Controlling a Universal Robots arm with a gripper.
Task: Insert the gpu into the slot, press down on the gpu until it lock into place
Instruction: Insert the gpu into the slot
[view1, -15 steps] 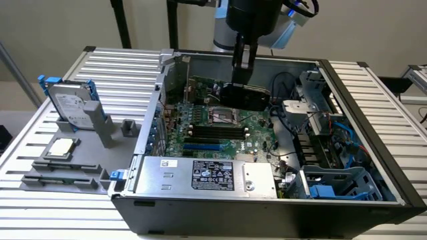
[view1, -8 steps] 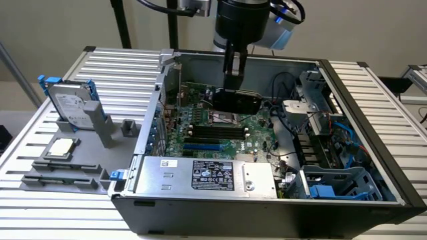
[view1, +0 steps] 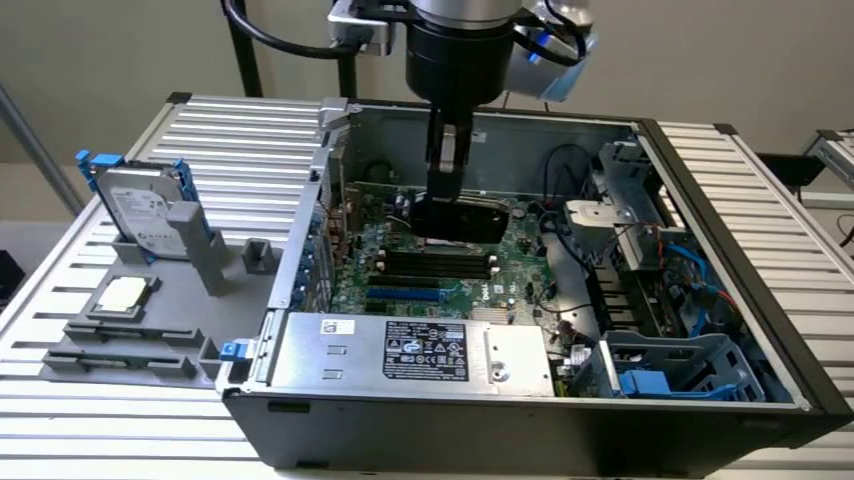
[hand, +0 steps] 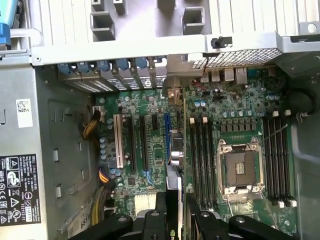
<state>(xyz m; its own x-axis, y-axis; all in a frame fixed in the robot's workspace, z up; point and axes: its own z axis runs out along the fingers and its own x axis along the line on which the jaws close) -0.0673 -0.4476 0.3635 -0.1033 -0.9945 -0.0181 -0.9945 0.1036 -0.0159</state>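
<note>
1. Firmly, the jaws clamp the gpu (view1: 461, 218) by its upper edge, so it hangs edge-down, ready for insertion.
2. Below the jaws and a little aside, the blue slot (view1: 400, 295) lies bare; the card is not seated.
3. Around them, the open case (view1: 534, 435) gives access from above.

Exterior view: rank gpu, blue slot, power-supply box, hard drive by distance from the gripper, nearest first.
1. gpu, held by the gripper.
2. slot, blue, toward the camera.
3. power-supply box, silver, past the slot.
4. hard drive, far at the exterior view's left.
</note>
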